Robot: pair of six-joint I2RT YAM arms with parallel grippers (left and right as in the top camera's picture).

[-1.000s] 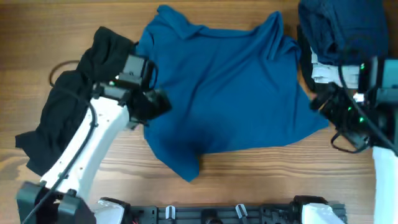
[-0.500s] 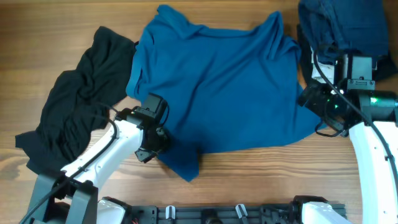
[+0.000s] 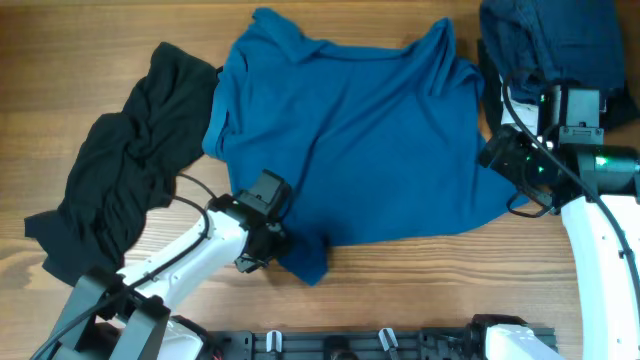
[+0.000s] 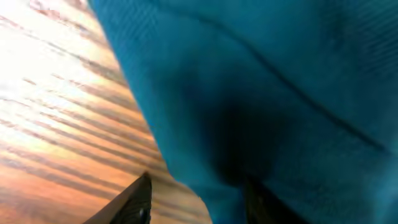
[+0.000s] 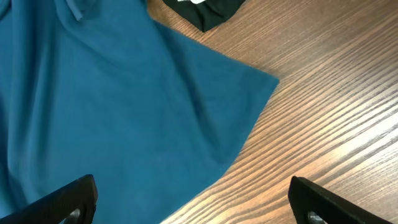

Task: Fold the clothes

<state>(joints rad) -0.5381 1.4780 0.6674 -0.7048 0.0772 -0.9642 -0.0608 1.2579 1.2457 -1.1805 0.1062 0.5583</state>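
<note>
The left gripper (image 3: 268,242) has travelled down the side of the large mid-blue wrinkled cotton garment (image 3: 360,140) to its near-left corner, which now looks slightly bunched. Its fingers (image 4: 134,202) stand apart with the blue hem hanging between them, not yet pinched. The right gripper (image 3: 500,160), spread wide and holding nothing, hangs over the garment's right corner, hardly moved in the last half second. The blue garment lies spread across the middle of the wooden table (image 3: 430,290), with the crumpled black garment (image 3: 120,190) touching its left edge.
</note>
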